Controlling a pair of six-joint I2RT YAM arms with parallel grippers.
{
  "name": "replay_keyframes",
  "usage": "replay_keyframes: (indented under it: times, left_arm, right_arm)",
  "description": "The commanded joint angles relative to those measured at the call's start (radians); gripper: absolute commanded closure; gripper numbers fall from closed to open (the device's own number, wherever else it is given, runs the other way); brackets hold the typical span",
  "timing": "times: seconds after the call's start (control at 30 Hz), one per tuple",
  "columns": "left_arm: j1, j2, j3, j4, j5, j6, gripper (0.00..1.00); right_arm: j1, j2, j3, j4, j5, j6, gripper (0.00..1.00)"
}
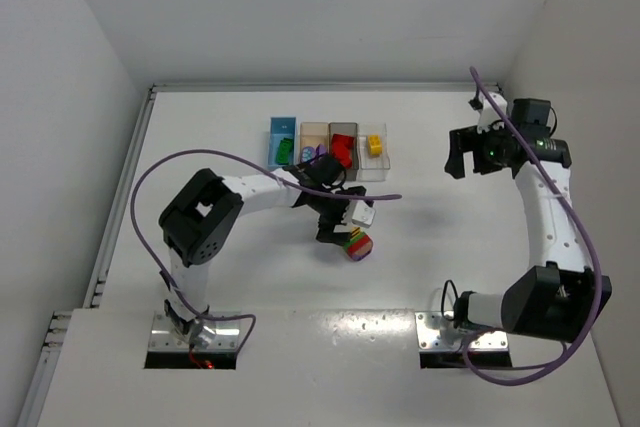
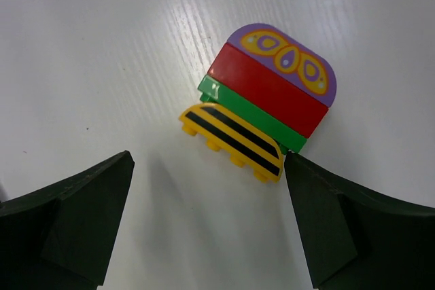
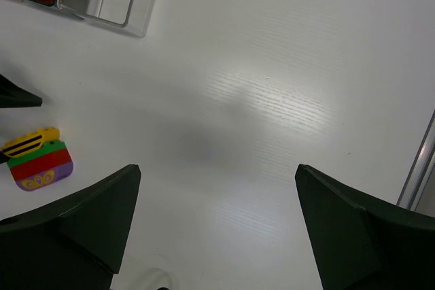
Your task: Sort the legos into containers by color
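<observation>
**Left gripper spread around a mixed clump; right gripper wide open over bare table**

The multicoloured clump lies on the white table, in front of the row of bins and well apart from them; it is four pieces stacked together: a purple arched brick printed with orange wing shapes, a red layer, a green layer and a striped yellow brick with black bands.

The left gripper is released, its jaws spread wide with the clump just ahead of the gap; one dark finger sits right at the corner of the yellow and green pieces, touching or just beside them, I cannot tell which; the other finger stands clear over bare table; nothing is grasped.

The right gripper is also released, jaws far apart, holding nothing; it hangs over bare table on the right side, well apart from the clump, which shows at the left edge of its wrist view.

At the far middle of the table the four bins stand side by side, touching: the blue bin holds a green brick; the tan bin holds a purple piece; the dark grey bin holds a red brick; the clear bin holds a yellow brick.
</observation>
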Motion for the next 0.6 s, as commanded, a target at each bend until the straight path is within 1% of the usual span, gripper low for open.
replay_keyframes:
  times: [0.0, 0.13, 0.23, 0.37, 0.47, 0.57]
  left_arm:
    - [-0.006, 0.02, 0.031, 0.037, 0.017, 0.087, 0.0]
    - [-0.015, 0.029, 0.04, -0.038, 0.049, 0.196, 0.0]
    - [-0.015, 0.017, 0.007, -0.071, 0.06, 0.258, 0.0]
    - [-0.026, -0.003, -0.006, -0.071, 0.06, 0.267, 0.0]
    - [-0.038, -0.003, 0.004, -0.071, 0.094, 0.232, 0.0]
    - [-0.069, -0.014, 0.004, -0.071, 0.085, 0.245, 0.0]
  right_arm:
    - [-0.028, -0.017, -0.009, -0.013, -0.031, 0.0, 0.03]
    - [-0.038, -0.008, 0.0, -0.013, -0.04, 0.0, 0.03]
    - [-0.048, 0.011, 0.009, -0.013, -0.051, 0.0, 0.03]
    - [-0.057, 0.02, 0.009, -0.004, -0.072, 0.009, 0.03]
    - [-0.057, 0.02, 0.009, -0.004, -0.072, 0.009, 0.03]
    - [-0.057, 0.029, 0.009, -0.004, -0.082, 0.018, 0.03]
